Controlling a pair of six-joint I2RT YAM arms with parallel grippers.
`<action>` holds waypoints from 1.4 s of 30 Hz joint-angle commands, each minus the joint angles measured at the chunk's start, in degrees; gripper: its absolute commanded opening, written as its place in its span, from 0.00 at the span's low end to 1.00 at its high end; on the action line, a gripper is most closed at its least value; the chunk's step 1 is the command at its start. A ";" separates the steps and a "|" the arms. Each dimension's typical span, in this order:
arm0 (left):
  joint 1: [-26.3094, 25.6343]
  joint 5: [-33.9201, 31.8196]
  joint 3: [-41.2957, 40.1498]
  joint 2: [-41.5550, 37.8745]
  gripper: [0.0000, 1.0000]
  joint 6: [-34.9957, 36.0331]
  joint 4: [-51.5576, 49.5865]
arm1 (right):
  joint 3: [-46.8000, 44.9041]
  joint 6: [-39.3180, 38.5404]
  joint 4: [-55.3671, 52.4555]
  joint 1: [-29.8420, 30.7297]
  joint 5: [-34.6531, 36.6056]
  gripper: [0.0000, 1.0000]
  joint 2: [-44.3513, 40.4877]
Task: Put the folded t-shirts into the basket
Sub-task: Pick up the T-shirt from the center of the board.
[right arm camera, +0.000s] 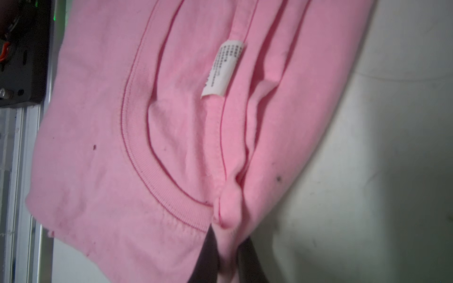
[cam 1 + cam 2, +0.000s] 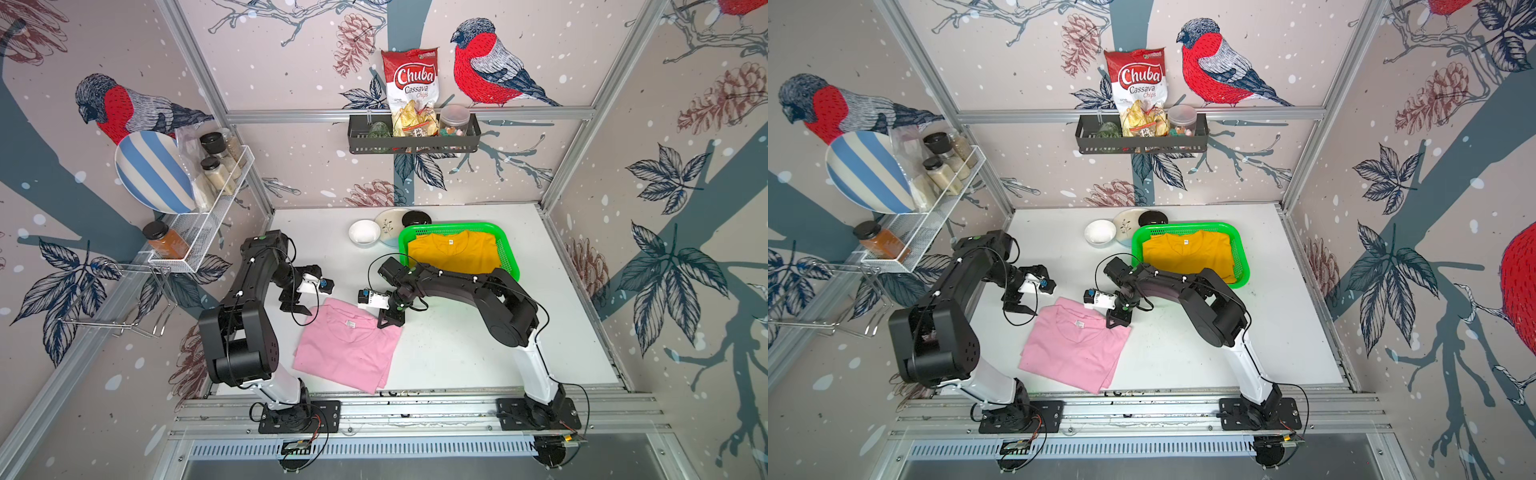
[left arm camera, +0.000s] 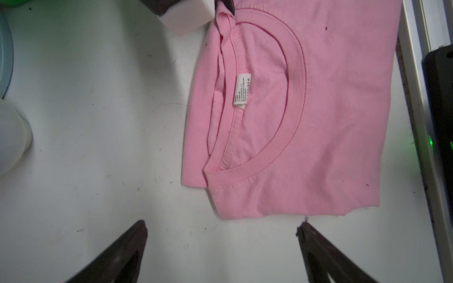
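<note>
The right gripper [image 1: 228, 247] has its jaws closed, pinching a bunched fold at the far right corner of the pink t-shirt [image 1: 137, 152]. The left gripper [image 3: 221, 227] has its jaws spread wide and holds nothing. It is poised just off the shirt's far left corner, and contact with the cloth cannot be confirmed. The pink t-shirt lies on the white table [image 2: 478, 345], at the front left. The mustard t-shirt [image 2: 455, 253] lies inside the green basket [image 2: 451, 226], to the far right of the pink one.
</note>
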 commanded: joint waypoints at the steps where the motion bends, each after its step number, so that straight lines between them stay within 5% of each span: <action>1: -1.12 -0.78 -0.77 0.40 0.95 7.48 -0.19 | -2.05 -1.35 -0.43 0.56 1.17 0.07 -3.01; 17: -10.94 -3.89 1.45 13.29 0.95 17.24 8.44 | -16.18 -1.98 14.66 6.61 18.14 0.00 -16.26; 25: -12.25 0.96 3.87 18.37 0.96 17.53 9.03 | -22.60 -4.60 21.50 8.98 21.20 0.00 -19.92; 34: -14.23 -0.92 2.41 20.04 0.95 21.41 7.37 | -24.32 -6.10 24.24 10.01 22.06 0.00 -21.62; 42: -14.55 -3.49 4.68 22.25 0.68 18.40 6.26 | -24.09 -6.16 23.92 10.12 22.74 0.00 -23.09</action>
